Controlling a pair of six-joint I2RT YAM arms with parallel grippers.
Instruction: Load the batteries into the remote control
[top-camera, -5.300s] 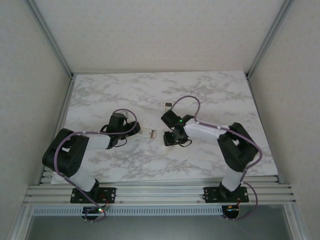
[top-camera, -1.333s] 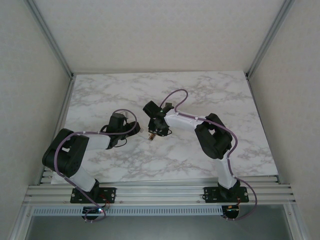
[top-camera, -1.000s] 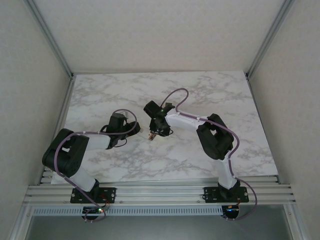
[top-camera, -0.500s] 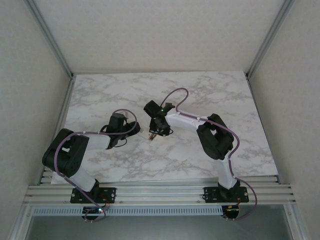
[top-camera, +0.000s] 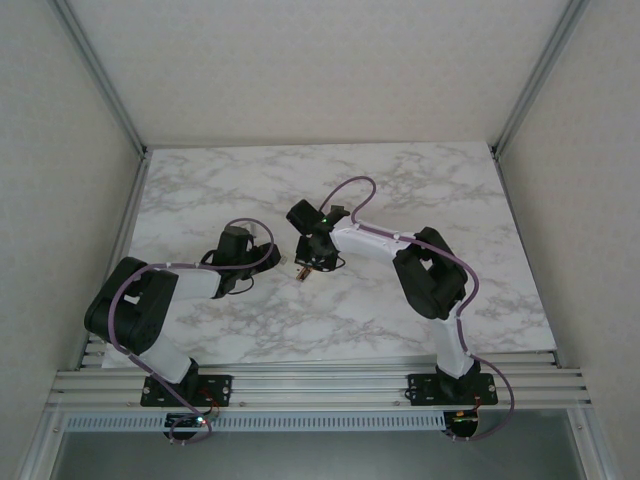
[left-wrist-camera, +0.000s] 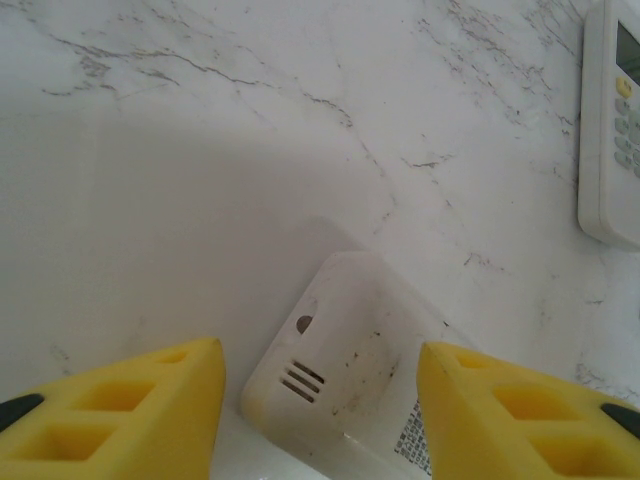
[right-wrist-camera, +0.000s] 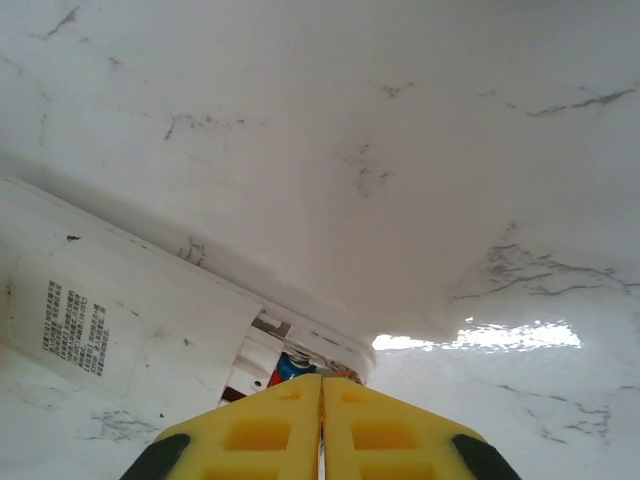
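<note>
Pale walls (top-camera: 300, 70) enclose a white marble worktop (top-camera: 430, 190) with grey veins, seen from above. Two black and white robot arms are bolted to a metal rail (top-camera: 320, 385) at its near edge. Both arms reach toward the middle of the worktop, and their tips are close together.

The left tool (top-camera: 272, 258) lies low over the marble, pointing right. In the left wrist view its yellow fingers (left-wrist-camera: 130, 410) stand partly apart. The rounded end of the remote control (left-wrist-camera: 345, 335) lies between them, back side up and set at an angle. That end has a small hole, three short vent slots and a printed label. Its body runs on under the right-hand finger. I cannot tell whether the fingers press on it. A second white remote (left-wrist-camera: 612, 120) lies face up well beyond, its buttons showing.

The right tool (right-wrist-camera: 321, 378) comes in from the other side, angled down at the same remote control. Its two yellow fingers are pressed flat together, with nothing visible between them. Just beyond their tips is the open battery bay at the end of the remote control. A small piece of red and blue, seemingly a battery (right-wrist-camera: 284, 367), shows inside the bay. It is mostly hidden by the fingers.
</note>
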